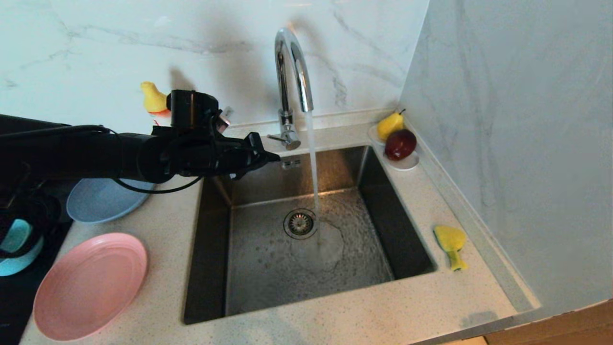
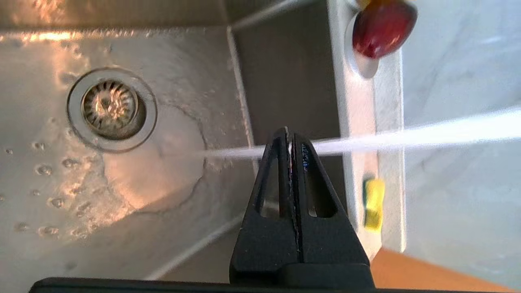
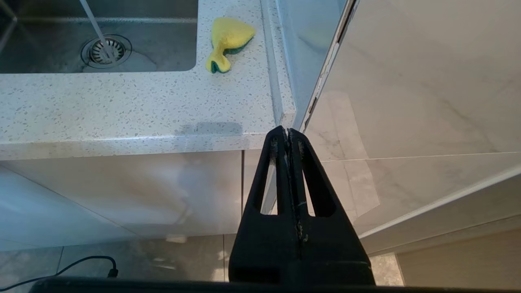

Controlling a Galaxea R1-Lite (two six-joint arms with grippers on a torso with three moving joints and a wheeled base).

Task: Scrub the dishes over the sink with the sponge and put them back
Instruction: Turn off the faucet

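**Left arm reaches level over the sink, fingers pressed together and empty**

The left gripper sits just left of centre in the head view, at the end of a black arm stretched in horizontally from the left edge; its tapered fingers are closed flat against each other with nothing between them, the tip near the middle of the sink's back edge. Water runs from the tall curved chrome tap in a thin stream onto the brushed steel floor beside the round drain strainer, spreading in a rippled sheet. The right gripper hangs above and just beyond the front counter edge, well apart from the work, its fingers likewise closed on nothing.

The sponge, yellow with a green layer and pinched into a crumpled shape, lies at the right of the frame on the speckled counter between sink and wall. At lower left lies the pink plate; above it the light-blue plate, partly hidden under the arm; the teal bowl is at the left edge. A white saucer at upper right holds a pear and a red apple
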